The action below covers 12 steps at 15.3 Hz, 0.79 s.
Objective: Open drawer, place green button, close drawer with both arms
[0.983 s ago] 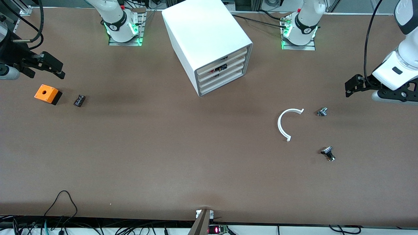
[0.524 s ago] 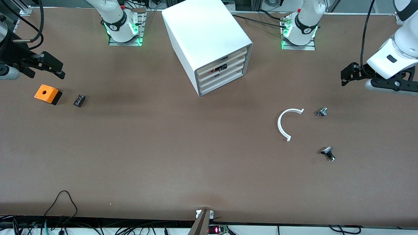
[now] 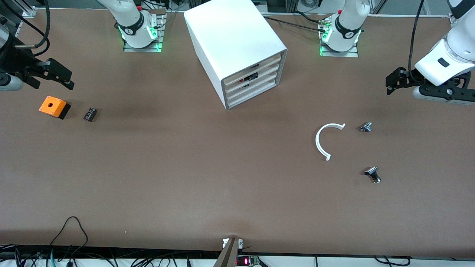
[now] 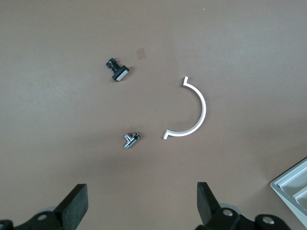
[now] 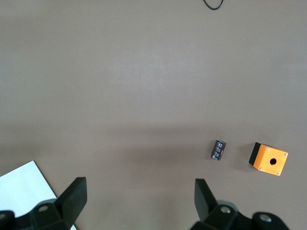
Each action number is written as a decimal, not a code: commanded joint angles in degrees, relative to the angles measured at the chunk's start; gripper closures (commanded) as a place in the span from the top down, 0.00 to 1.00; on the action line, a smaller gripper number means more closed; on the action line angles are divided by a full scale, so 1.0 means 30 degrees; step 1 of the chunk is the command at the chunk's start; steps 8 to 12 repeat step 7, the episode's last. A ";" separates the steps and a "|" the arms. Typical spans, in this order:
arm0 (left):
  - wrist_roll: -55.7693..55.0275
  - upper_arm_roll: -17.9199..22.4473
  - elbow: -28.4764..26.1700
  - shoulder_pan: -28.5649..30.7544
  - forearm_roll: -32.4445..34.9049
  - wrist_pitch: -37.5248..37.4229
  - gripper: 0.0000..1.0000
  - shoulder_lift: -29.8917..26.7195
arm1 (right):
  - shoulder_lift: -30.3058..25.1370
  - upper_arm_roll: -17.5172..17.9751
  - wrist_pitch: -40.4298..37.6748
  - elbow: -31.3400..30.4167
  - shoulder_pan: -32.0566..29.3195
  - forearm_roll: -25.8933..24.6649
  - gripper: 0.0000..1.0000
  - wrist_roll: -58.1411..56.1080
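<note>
The white cabinet (image 3: 237, 40) stands at the robots' side of the table, mid-way between the arms. Its four drawers (image 3: 256, 86) are all shut; one front shows dark, red and yellow bits (image 3: 251, 77). No green-capped button shows in any view. My left gripper (image 3: 390, 82) is open and empty, up over the table at the left arm's end; its open fingers (image 4: 76, 203) show in the left wrist view. My right gripper (image 3: 64, 78) is open and empty over the right arm's end, above the orange box (image 3: 53, 106).
A black cylinder part (image 3: 89, 114) lies beside the orange box with a hole (image 5: 269, 159). Toward the left arm's end lie a white C-shaped strip (image 3: 323, 140), a silver part (image 3: 366, 127) and a black-silver part (image 3: 372, 174). Cables run along the table's front edge.
My left gripper has shifted a little toward the robots' side of the table, still open. The right arm has not moved. Nothing on the table has moved.
</note>
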 commanded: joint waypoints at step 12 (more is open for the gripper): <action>0.0207 -0.0107 0.0387 0.0016 -0.0243 -0.0424 1.00 -0.0028 | -0.0099 0.0216 -0.0232 0.0182 -0.0255 -0.0152 0.99 -0.0323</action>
